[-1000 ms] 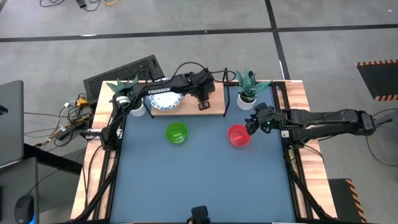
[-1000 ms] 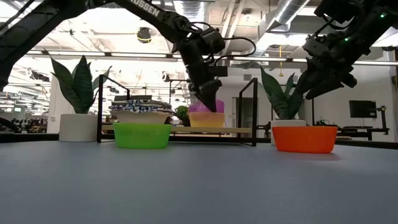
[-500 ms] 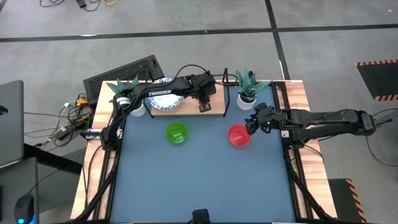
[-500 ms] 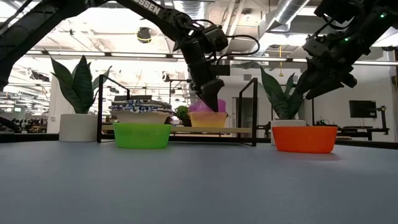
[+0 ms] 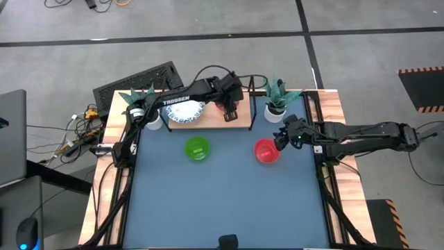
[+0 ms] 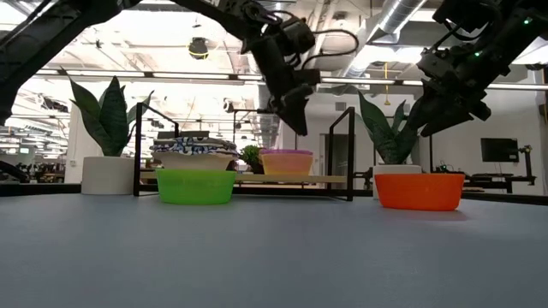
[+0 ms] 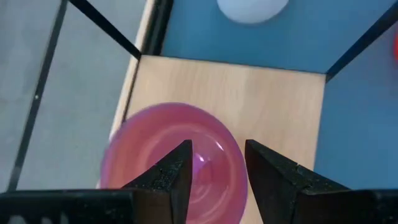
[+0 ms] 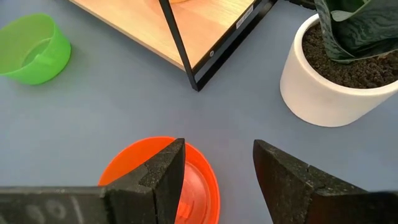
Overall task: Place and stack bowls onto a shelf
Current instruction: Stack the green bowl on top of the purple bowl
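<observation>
The shelf (image 5: 208, 119), a light-wood board on a thin black frame, stood along the worktop's (image 5: 222, 201) far edge. On it sat stacked white bowls (image 6: 193, 151) with blue-patterned rims and a purple bowl (image 7: 174, 163) nested in a yellow bowl (image 6: 286, 165). The left claw (image 6: 295, 115) hung spread and empty just above the purple bowl. A green bowl (image 5: 197, 148) and a red bowl (image 5: 266, 151), smooth round plastic, stood empty before the shelf. The right claw (image 8: 214, 174) hovered spread over the red bowl's rim.
</observation>
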